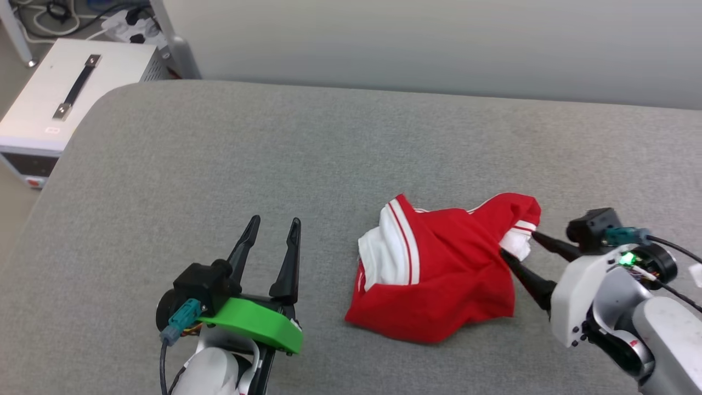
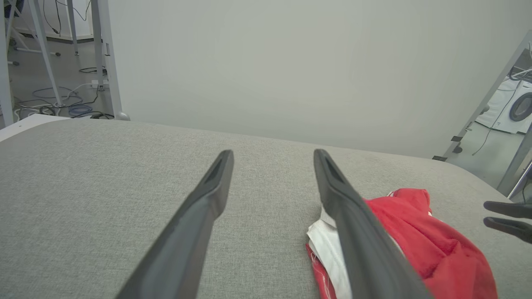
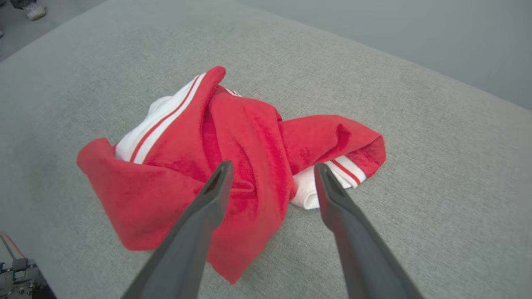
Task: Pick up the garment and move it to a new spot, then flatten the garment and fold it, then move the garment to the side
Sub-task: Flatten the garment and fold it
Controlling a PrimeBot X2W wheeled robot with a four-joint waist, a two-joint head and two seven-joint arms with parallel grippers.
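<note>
Garment (image 1: 439, 274) lies at tips of spread right claw (image 1: 517, 243); left claw (image 1: 275, 220) spread, apart

Garment (image 1: 439, 274) lies on table (image 1: 219, 153), R of centre, toward the near edge. L end effector (image 1: 275, 220) is over bare table, well L of garment. R end effector (image 1: 517, 243) is at garment's R edge; contact w/ cloth can't be told. Case w/ handle (image 1: 71, 93) sits beyond table's far-L corner. Wall (image 1: 439, 44) runs behind table.
</note>
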